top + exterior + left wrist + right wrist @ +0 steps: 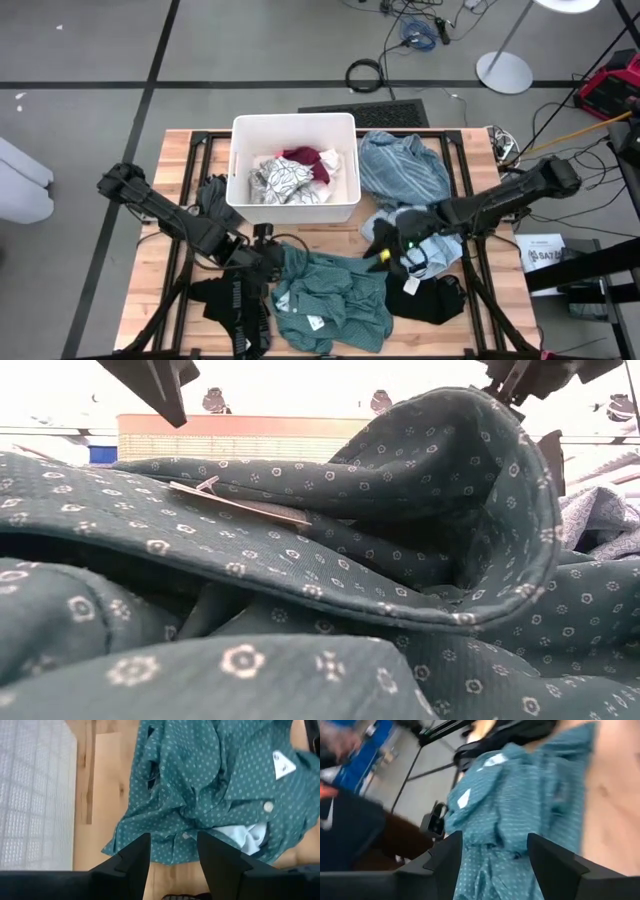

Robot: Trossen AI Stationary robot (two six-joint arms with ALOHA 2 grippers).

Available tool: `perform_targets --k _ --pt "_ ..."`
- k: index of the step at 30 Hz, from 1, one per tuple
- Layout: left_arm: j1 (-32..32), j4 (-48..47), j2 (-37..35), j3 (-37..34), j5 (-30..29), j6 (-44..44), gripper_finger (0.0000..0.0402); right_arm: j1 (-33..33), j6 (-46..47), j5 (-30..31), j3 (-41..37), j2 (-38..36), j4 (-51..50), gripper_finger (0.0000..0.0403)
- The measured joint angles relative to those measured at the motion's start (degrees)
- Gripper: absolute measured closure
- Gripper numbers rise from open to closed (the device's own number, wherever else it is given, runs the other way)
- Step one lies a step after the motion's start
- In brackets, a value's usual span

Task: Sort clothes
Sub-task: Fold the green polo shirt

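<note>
A teal-green dotted shirt (330, 295) lies crumpled on the near middle of the table and fills the low view (300, 560). My left gripper (268, 256) hovers open over its left edge; the shirt (210, 785) shows just past the fingers (135, 860). My right gripper (383, 255) stands open above its right edge, and the shirt (520, 810) lies beyond its fingers (445, 860). A black garment with white lettering (235, 300) lies near left. A light blue garment (400, 170) lies far right. White-grey patterned (282, 180) and dark red (310, 160) garments sit in the white bin (240, 170).
A second black garment (435, 298) lies at the near right, partly under my right arm. The white bin stands at the far middle of the wooden table (190, 160). Cables and a lamp base (503, 72) are on the floor beyond the table.
</note>
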Motion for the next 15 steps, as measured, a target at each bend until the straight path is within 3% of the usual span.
perform_targets --k 5,10,15 --pt "-0.3 -0.2 0.6 0.0 -0.1 5.3 0.0230 4.4 -5.4 6.3 3.2 7.3 3.5 0.0193" --pt "-0.5 0.1 0.6 0.0 -0.5 5.6 0.0230 6.7 -16.2 16.1 11.1 15.9 -3.5 0.0193" --pt "-1.9 0.4 0.5 0.0 -1.1 -0.4 0.0230 7.8 -21.4 18.4 15.5 22.9 -11.5 0.0193"
